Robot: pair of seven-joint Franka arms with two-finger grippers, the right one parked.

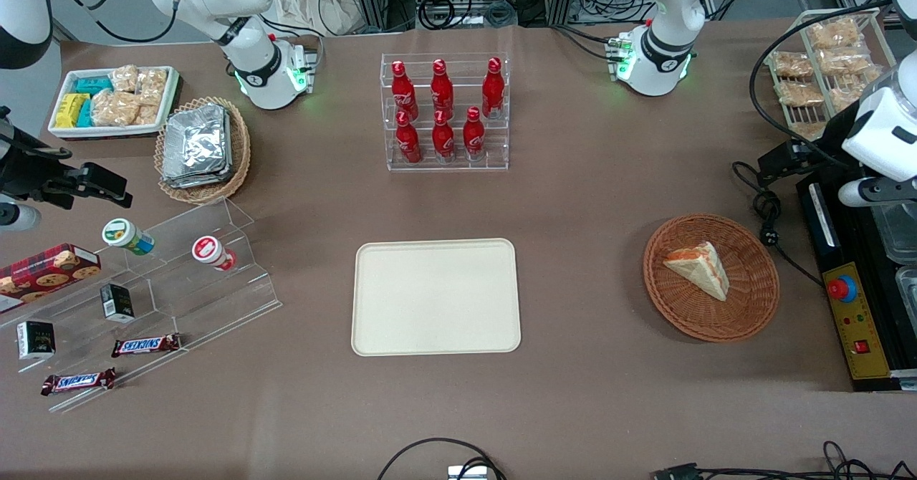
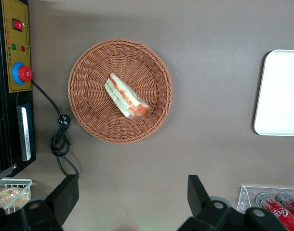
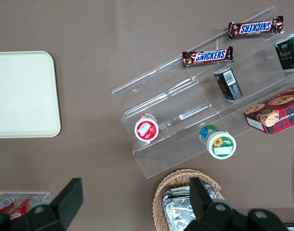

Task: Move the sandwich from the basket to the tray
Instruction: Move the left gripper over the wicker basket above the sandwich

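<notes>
The sandwich (image 1: 698, 269) is a pale triangular wedge with red and orange filling; it lies in the round reddish-brown wicker basket (image 1: 756, 308) toward the working arm's end of the table. The cream tray (image 1: 435, 297) lies bare mid-table. My left gripper (image 1: 774, 161) hangs high above the table, a little farther from the front camera than the basket. In the left wrist view the gripper (image 2: 132, 197) is open wide and holds nothing. That view also shows the sandwich (image 2: 126, 96), the basket (image 2: 89, 86) and the tray's edge (image 2: 282, 91).
A black control box with a red button (image 1: 845, 290) and a coiled cable (image 1: 766, 215) lie beside the basket. A clear rack of red bottles (image 1: 445, 111) stands farther back than the tray. Acrylic steps with snacks (image 1: 143, 286) and a foil-packet basket (image 1: 203, 147) sit toward the parked arm's end.
</notes>
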